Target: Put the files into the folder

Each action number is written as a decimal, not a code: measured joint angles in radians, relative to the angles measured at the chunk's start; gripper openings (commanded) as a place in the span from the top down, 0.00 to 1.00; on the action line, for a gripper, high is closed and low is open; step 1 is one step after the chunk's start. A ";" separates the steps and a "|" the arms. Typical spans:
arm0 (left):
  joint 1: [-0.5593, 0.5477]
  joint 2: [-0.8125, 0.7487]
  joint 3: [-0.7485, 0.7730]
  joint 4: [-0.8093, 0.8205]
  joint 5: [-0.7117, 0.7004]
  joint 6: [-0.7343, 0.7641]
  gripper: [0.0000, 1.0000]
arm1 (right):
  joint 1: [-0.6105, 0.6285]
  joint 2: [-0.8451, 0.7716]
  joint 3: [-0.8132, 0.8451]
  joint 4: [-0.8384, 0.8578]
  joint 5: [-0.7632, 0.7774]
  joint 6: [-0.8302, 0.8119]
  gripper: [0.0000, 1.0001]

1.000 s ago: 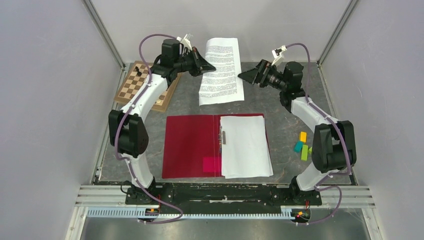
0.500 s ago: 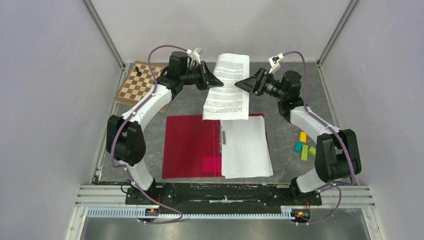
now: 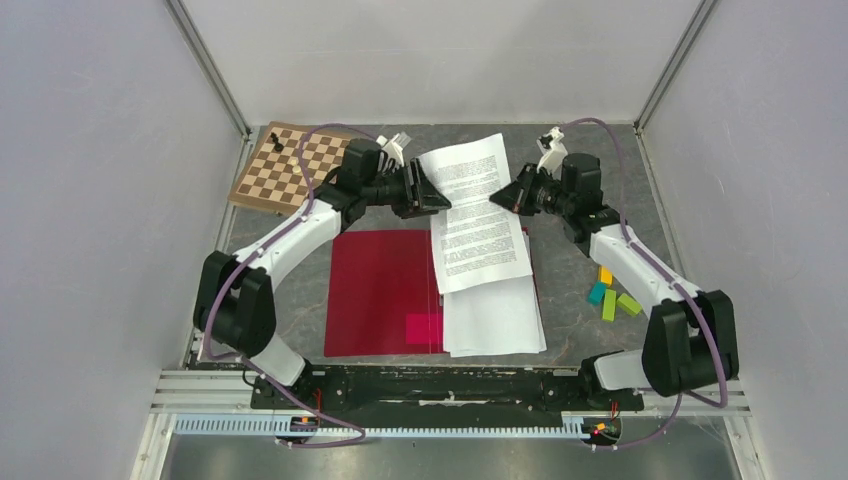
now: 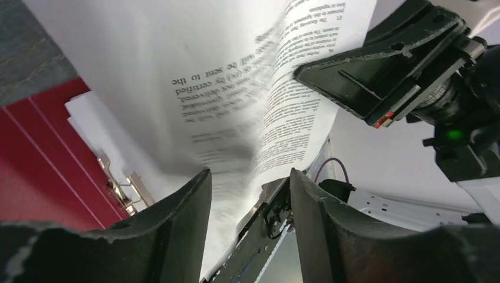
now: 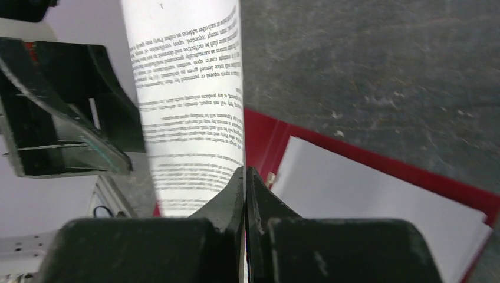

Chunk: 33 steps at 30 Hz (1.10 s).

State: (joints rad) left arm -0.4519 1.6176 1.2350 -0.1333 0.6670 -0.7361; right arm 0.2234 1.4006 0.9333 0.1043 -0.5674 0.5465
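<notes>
The red folder (image 3: 380, 285) lies open on the table, with a stack of white files (image 3: 495, 315) on its right half beside the metal clip (image 4: 121, 183). One printed sheet (image 3: 475, 210) hangs tilted above the stack, between both grippers. My right gripper (image 3: 503, 198) is shut on its right edge; in the right wrist view the jaws (image 5: 244, 171) pinch the sheet (image 5: 188, 88). At the sheet's left edge, my left gripper (image 3: 437, 197) stands open. In the left wrist view the paper (image 4: 236, 106) lies loose across its spread fingers (image 4: 250, 177).
A brown-and-white chessboard (image 3: 290, 170) with a black piece (image 3: 275, 142) lies at the back left. Yellow, teal and green blocks (image 3: 608, 292) sit right of the folder. Grey walls close in on both sides.
The printed sheet came from the back of the table toward me and now overhangs the folder's stack. My left gripper opened and my right gripper shut on the sheet.
</notes>
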 measured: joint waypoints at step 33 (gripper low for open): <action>-0.122 -0.104 -0.155 -0.224 -0.376 0.030 0.83 | 0.030 -0.238 -0.250 -0.281 0.087 -0.073 1.00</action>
State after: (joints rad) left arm -0.5735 1.5135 1.0798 -0.3576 0.2909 -0.7059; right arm 0.2531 1.1629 0.6834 -0.1768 -0.4808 0.4736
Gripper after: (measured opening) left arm 0.184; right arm 0.005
